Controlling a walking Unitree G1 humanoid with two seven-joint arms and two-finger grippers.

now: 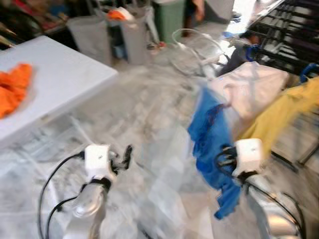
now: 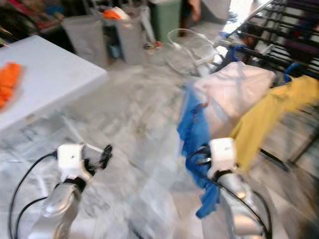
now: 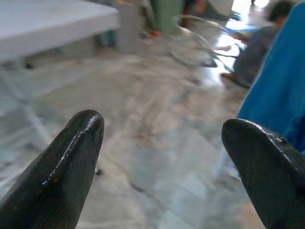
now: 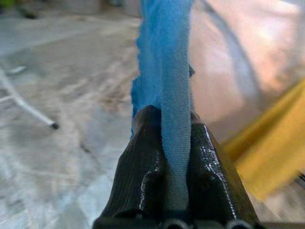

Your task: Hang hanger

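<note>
Head views blurred. Right claw (image 4: pixel 175 157) is clamped on a fold of the blue garment (image 1: pixel 209 134), which hangs down past its wrist, beside a white garment (image 1: pixel 249 92) and a yellow garment (image 1: pixel 284 112) on the dark rack (image 1: pixel 289 30). Hanger itself not discernible. Left claw (image 3: pixel 167 162) is spread, holding nothing, over the marble floor (image 1: pixel 149 114). An orange cloth (image 1: pixel 12 87) lies on the white table (image 1: pixel 60 74).

The blue garment (image 4: pixel 164 71) hangs down, blurred, with a fold pinched between the right gripper's (image 4: pixel 174 162) fingers.
</note>
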